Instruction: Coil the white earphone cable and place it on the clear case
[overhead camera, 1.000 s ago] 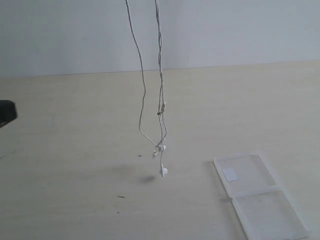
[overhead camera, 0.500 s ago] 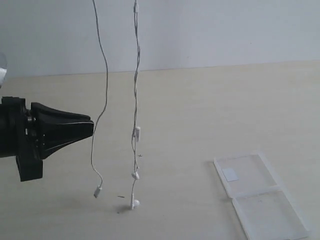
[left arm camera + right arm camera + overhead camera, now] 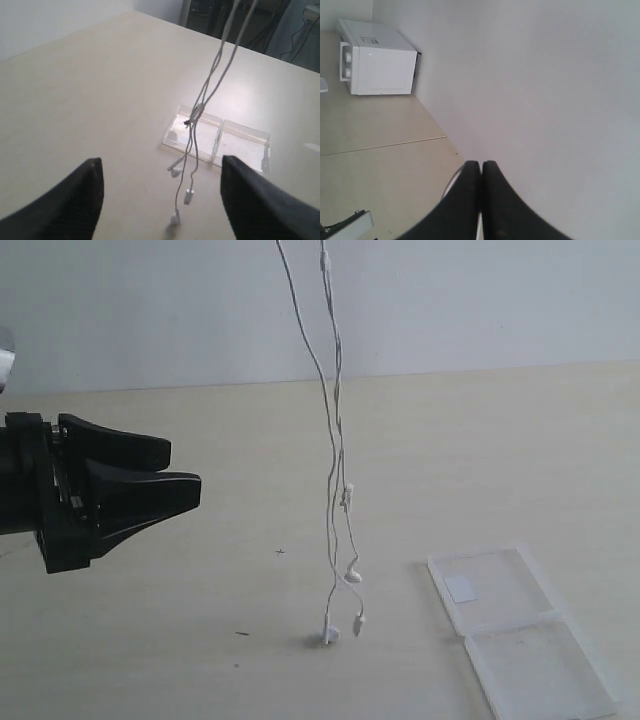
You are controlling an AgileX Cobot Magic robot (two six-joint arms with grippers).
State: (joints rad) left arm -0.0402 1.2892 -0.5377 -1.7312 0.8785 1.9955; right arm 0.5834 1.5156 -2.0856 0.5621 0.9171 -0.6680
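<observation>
Thin white earphone cable (image 3: 347,495) hangs uncoiled; coiling and placing both remain

The right gripper (image 3: 481,165) is pinched together, seemingly on the cable's upper part. The left gripper (image 3: 183,470) has its jaws apart, near the strands. The earbuds dangle just beside the bare flat clear plastic case (image 3: 530,660)

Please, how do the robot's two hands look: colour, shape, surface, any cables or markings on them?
Both are black. The left hand has two thick, wedge-shaped fingers that narrow to the tips and have a plain matte surface. The right hand has two curved, tapering fingers that look smooth. No markings or cables show on either.
</observation>
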